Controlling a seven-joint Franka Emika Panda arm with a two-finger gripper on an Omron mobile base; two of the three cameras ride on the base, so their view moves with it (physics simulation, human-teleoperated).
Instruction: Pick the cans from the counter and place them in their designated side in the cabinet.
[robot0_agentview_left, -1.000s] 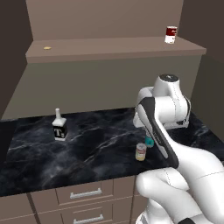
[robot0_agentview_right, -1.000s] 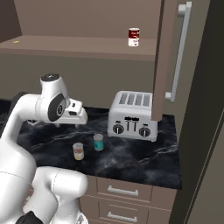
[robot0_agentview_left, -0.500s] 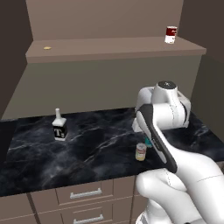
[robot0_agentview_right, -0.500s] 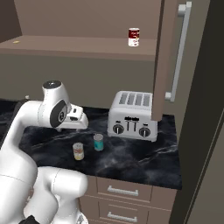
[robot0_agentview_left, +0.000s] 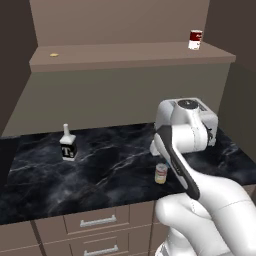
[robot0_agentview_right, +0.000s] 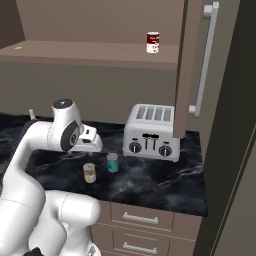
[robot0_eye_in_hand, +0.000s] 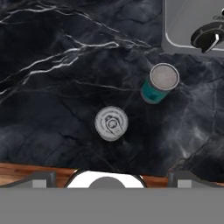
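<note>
Hovering: end effector (robot0_eye_in_hand: 112, 177) open above beige-yellow can (robot0_eye_in_hand: 111, 124).

Teal can (robot0_agentview_right: 112, 162) behind the arm in left base view.

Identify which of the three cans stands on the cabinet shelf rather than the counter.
The red-and-white can, alone up on the shelf; the teal can and beige can stand on the counter.

Toaster (robot0_agentview_right: 152, 132): silver, four slots, I see it standing at the back right.
Bottle (robot0_agentview_left: 67, 144): small, white-capped, upright, far left.
Red-and-white can (robot0_agentview_right: 153, 42): upright on the shelf.
</note>
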